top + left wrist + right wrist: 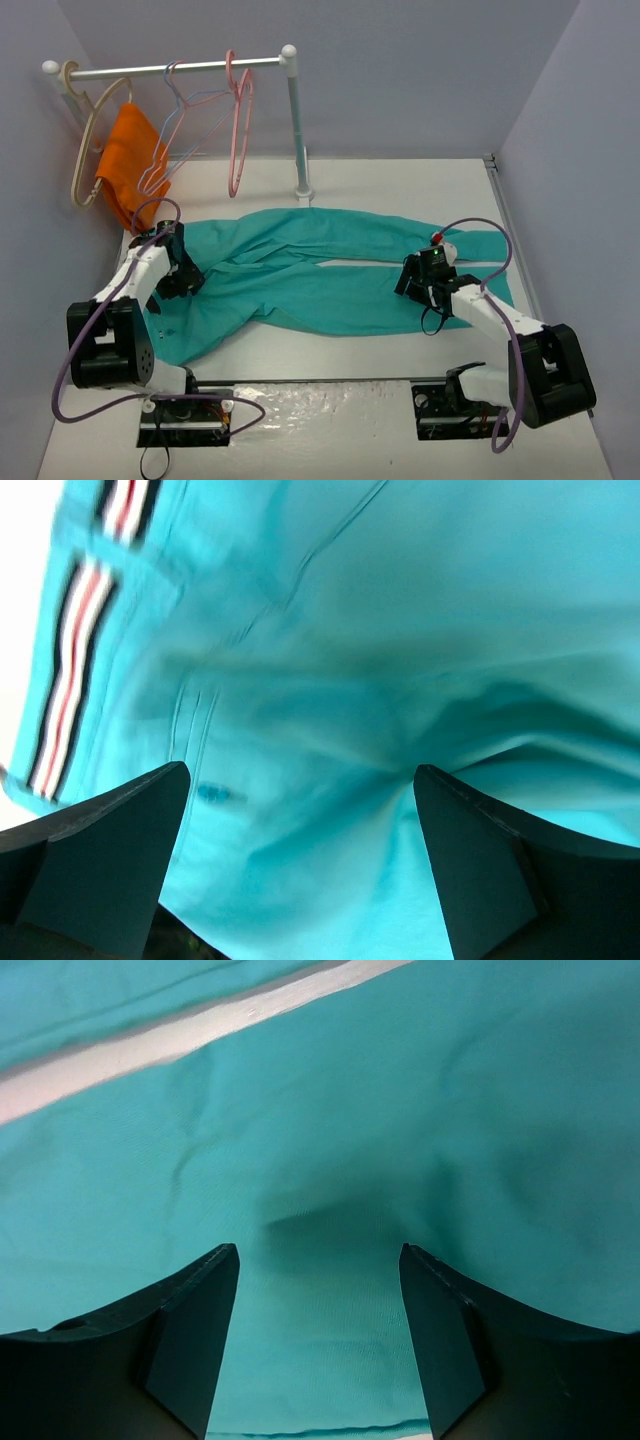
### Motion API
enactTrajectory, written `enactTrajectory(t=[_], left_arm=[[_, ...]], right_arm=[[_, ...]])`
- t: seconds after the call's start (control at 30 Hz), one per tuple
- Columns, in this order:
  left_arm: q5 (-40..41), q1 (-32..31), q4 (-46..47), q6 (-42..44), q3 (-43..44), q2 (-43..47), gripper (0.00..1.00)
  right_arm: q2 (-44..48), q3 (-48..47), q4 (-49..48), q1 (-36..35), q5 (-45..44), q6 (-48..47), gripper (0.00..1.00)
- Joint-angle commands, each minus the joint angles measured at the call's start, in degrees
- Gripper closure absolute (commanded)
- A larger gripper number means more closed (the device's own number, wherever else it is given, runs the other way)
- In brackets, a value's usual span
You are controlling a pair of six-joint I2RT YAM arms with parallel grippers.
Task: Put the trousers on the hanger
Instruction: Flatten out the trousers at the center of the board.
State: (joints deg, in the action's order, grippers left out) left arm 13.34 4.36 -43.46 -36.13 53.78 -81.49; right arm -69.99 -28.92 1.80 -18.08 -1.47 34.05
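white table (pixel 400 440): bare along the near edge, arm bases bolted there.

trousers (pixel 300 265): lying spread flat across the middle of the table, waist end to the left, both legs running right, a thin strip of table showing between the legs. the striped band (pixel 75 670) shows at the cloth's edge in the left wrist view.

rack (pixel 296 130): stands at the back left, its rail carrying all the hangers.

orange cloth (pixel 130 165): draped at the rail's left end, by a thick beige hanger (pixel 88 150).

hanger (pixel 239 130): salmon-pink, hooked on the rail near the post, hanging free, well apart from the trousers.

left gripper (pixel 185 275) (pixel 300 780): low over the waist end, jaws wide apart, rumpled cloth between the fingers (pixel 110 850); nothing clamped.

right gripper (pixel 415 282) (pixel 318 1255): low over the nearer leg, jaws apart, smooth cloth between them with a shadowed fold just ahead; cannot tell if the tips touch the cloth.
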Motion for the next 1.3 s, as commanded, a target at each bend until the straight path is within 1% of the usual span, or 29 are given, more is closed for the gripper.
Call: enactTrajectory(t=[0.0,0.07,0.2,0.27,0.33,0.47,0.53,0.63,0.7,0.77,0.93,0.97,1.03,1.1,1.13,1.17,1.27], left_arm=[[-5.15,-3.21,2.15,8.78,3.30,9.54,0.06],[-7.90,-6.61,1.12,11.15,3.37,14.67,0.06],[-12.52,-7.17,-0.63,12.70,3.05,24.09,0.06],[-14.39,-7.17,-1.51,13.67,3.55,26.75,0.05],[-17.07,-7.17,-1.91,14.57,4.23,28.77,0.05],[-18.15,-7.17,-2.94,16.15,6.11,30.03,0.05],[-18.37,-7.17,-3.45,17.35,7.27,30.01,0.05],[-18.11,-7.17,-4.19,18.53,8.33,30.12,0.05],[-17.89,-7.16,-4.47,19.20,8.85,30.29,0.05],[-17.75,-7.09,-4.68,20.04,9.28,30.57,0.05],[-17.29,-7.16,-4.22,20.20,9.25,30.85,0.05],[-17.46,-7.17,-3.89,20.27,9.12,30.92,0.05],[-17.33,-7.17,-3.53,20.65,8.83,31.04,0.05],[-16.84,-7.17,-3.25,20.65,8.65,31.14,0.05],[-16.69,-7.17,-2.89,20.58,8.14,31.29,0.05],[-17.02,-7.17,-2.05,20.44,7.71,31.39,0.05],[-19.35,-7.17,0.16,19.75,6.02,31.48,0.05]], right_arm=[[2.14,-5.79,1.36,-11.79,-2.92,-3.64,0.38],[1.25,-7.37,1.62,-16.76,-3.96,-4.49,0.38],[-3.85,-9.82,1.72,-26.01,-6.71,-3.91,0.38],[-6.71,-10.21,1.82,-29.17,-8.01,-2.97,0.38],[-9.34,-10.12,2.20,-31.81,-9.05,-1.56,0.38],[-11.90,-8.44,4.13,-34.28,-11.11,2.95,0.37],[-12.76,-7.92,7.04,-35.61,-13.03,5.40,0.37],[-13.29,-7.59,12.73,-37.68,-15.74,11.53,0.37],[-12.96,-7.19,16.39,-39.01,-16.33,13.52,0.37],[-11.63,-6.49,20.12,-40.55,-16.05,17.86,0.37],[-6.43,-4.41,25.58,-45.35,-13.01,26.49,0.36],[-5.94,-4.61,27.39,-45.97,-13.45,27.63,0.36],[-4.67,-5.38,31.02,-47.00,-14.23,29.53,0.32],[-3.21,-6.15,32.89,-48.13,-14.33,31.41,0.33],[-1.47,-7.82,35.07,-50.74,-15.70,32.94,0.33],[-0.75,-9.98,35.87,-51.58,-17.71,32.96,0.33],[0.97,-14.54,35.71,-52.19,-22.89,31.50,0.34]])
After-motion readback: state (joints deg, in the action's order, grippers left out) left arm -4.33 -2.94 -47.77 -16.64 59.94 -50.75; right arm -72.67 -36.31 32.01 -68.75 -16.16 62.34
